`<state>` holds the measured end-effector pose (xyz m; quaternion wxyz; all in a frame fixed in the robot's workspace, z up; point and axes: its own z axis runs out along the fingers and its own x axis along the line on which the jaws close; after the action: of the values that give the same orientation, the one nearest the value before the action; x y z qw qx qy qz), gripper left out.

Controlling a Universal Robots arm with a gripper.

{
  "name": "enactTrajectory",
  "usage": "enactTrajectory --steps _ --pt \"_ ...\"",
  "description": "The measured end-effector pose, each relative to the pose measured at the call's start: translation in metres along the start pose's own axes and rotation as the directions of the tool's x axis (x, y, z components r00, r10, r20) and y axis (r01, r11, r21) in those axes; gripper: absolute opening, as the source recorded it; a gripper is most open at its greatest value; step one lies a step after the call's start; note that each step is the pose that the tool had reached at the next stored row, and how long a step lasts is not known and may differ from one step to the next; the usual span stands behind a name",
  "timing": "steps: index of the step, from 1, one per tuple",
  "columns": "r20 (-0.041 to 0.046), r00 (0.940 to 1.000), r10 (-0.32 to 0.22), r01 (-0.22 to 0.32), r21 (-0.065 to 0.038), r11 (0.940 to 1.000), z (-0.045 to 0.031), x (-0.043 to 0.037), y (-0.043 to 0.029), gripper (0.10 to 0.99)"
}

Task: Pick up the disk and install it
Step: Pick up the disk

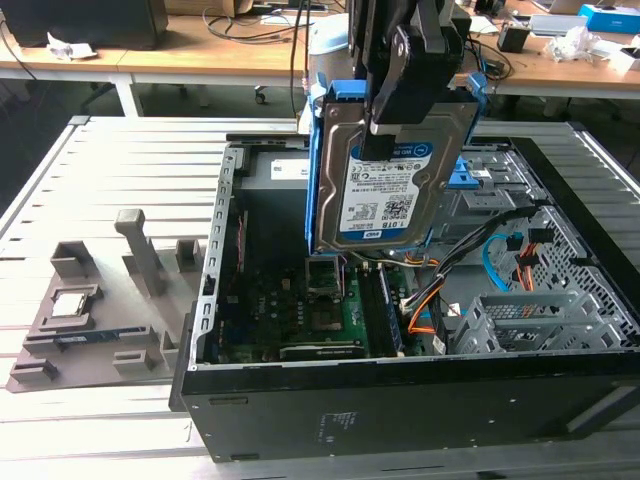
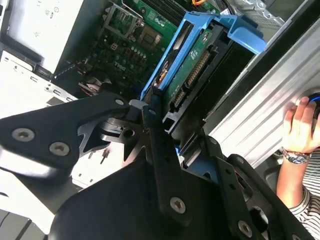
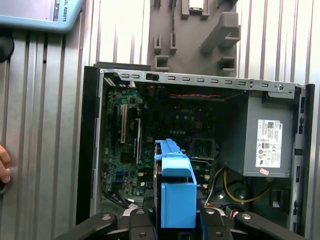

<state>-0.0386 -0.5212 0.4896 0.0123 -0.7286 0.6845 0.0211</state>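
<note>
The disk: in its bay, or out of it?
Out: the pincer holds the disk upright over the open case.

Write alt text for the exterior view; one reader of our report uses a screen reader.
A black gripper holds the disk nearly upright by its top edge, above the motherboard of an open computer case lying on a slatted metal table. A grey parts tray sits beside the case, toward the exterior view's left.
</note>
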Motion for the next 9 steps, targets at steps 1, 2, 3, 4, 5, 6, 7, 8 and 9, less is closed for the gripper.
enactTrajectory --steps 1,2,3,4,5,6,7,8,9 --pt "0.0001 1.0000 0.000 0.000 0.000 1.0000 0.0003 0.0012 0.0001 0.369" --pt "-0.0245 0.9996 0.013 -0.013 -0.001 0.9999 0.0035 0.0077 0.0004 0.369" --pt "-0.0684 0.9970 0.035 -0.035 -0.002 0.9994 0.0041 0.0078 0.0004 0.369" --pt "-0.0649 0.9967 0.049 -0.049 -0.001 0.9988 0.0042 0.0079 0.0005 0.369" --pt "-0.0575 0.9964 0.062 -0.063 0.000 0.9980 0.0044 0.0078 0.0005 0.369" --pt "-0.0536 0.9958 0.074 -0.074 0.000 0.9972 0.0045 0.0078 0.0005 0.369" --pt "-0.0530 0.9957 0.077 -0.077 0.000 0.9971 0.0045 0.0079 0.0005 0.369" --pt "-0.0531 0.9956 0.077 -0.077 0.000 0.9970 0.0045 0.0079 0.0004 0.369" --pt "-0.0531 0.9956 0.077 -0.077 0.000 0.9970 0.0044 0.0080 0.0004 0.369"
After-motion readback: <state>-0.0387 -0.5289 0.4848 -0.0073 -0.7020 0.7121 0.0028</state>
